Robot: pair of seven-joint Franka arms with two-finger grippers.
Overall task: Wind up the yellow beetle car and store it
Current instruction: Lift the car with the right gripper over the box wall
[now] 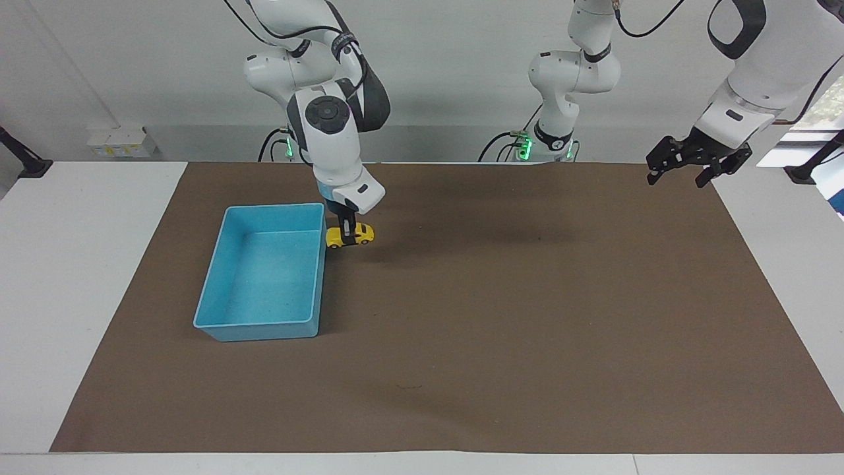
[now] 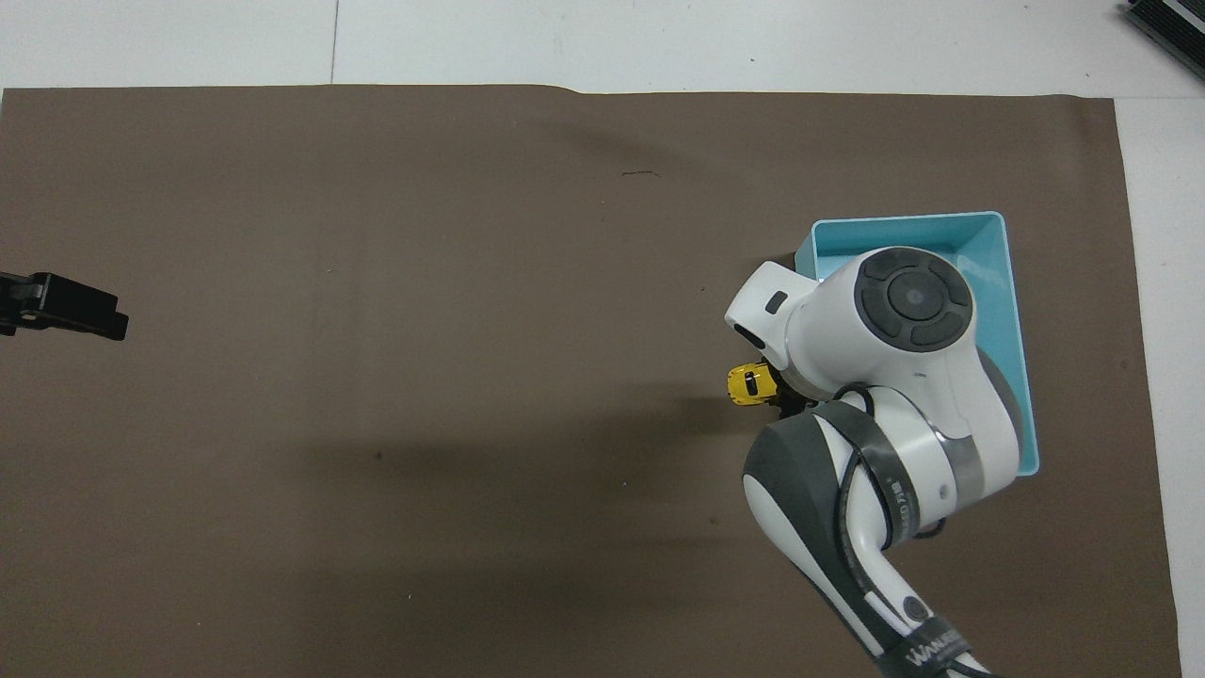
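Already the right gripper has its jaws clamped on the yellow beetle car, raised beside the blue bin, which holds nothing yet. Storing's left, prob. a short carry over the rim; left gripper waits well apart from bin, jaws spread.

In the overhead view the right arm's wrist covers much of the bin, the right gripper and all but one end of the car. The left gripper is cut off there by the picture's edge, with only a dark tip showing. In the facing view the car is too small to show its wheels or windows clearly, and both arms run out of the top of the picture.
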